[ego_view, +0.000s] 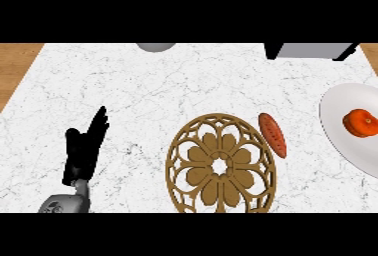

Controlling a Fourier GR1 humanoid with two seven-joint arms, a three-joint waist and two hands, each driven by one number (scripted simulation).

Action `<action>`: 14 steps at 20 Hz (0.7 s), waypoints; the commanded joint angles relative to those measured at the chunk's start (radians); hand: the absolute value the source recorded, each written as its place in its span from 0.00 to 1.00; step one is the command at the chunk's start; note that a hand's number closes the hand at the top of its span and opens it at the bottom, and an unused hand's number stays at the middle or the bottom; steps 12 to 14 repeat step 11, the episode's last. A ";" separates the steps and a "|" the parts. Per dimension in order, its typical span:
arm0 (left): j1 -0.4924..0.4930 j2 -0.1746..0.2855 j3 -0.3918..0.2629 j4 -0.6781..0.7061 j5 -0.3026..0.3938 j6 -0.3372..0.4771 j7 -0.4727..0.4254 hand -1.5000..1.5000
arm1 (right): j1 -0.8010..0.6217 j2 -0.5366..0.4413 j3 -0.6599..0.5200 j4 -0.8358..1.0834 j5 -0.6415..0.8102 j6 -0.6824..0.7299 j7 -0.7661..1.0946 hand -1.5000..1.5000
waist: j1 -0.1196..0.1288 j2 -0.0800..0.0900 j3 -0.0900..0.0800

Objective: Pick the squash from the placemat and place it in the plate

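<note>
Squash rests on plate, well apart from the straight-fingered left robot hand.

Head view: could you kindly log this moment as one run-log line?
squash: on plate | placemat: mid-counter | left robot hand: open, resting at left | right robot hand: not in view

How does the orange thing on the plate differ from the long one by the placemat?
The orange thing is round and squat; the long one is slim. The orange thing sits on the white plate; the long one lies along the right edge of the placemat. Both are orange-red.
</note>
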 commanded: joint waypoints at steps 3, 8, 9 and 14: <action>0.015 -0.006 -0.005 0.009 -0.006 0.003 -0.004 0.50 | 0.017 -0.029 -0.029 0.014 -0.024 -0.010 0.004 0.00 | 0.004 0.001 0.000; 0.027 -0.007 -0.013 -0.012 -0.013 0.003 -0.017 0.50 | 0.038 -0.008 -0.029 0.013 -0.024 -0.027 -0.012 0.00 | 0.007 -0.001 0.001; -0.023 0.011 0.004 -0.019 0.000 -0.006 0.035 0.50 | 0.040 -0.034 -0.031 0.012 -0.024 -0.018 -0.004 0.00 | 0.006 0.001 0.002; 0.026 -0.015 -0.014 -0.008 -0.009 0.004 -0.019 0.50 | 0.035 -0.022 -0.036 0.013 -0.026 -0.066 0.011 0.00 | 0.014 0.002 0.002</action>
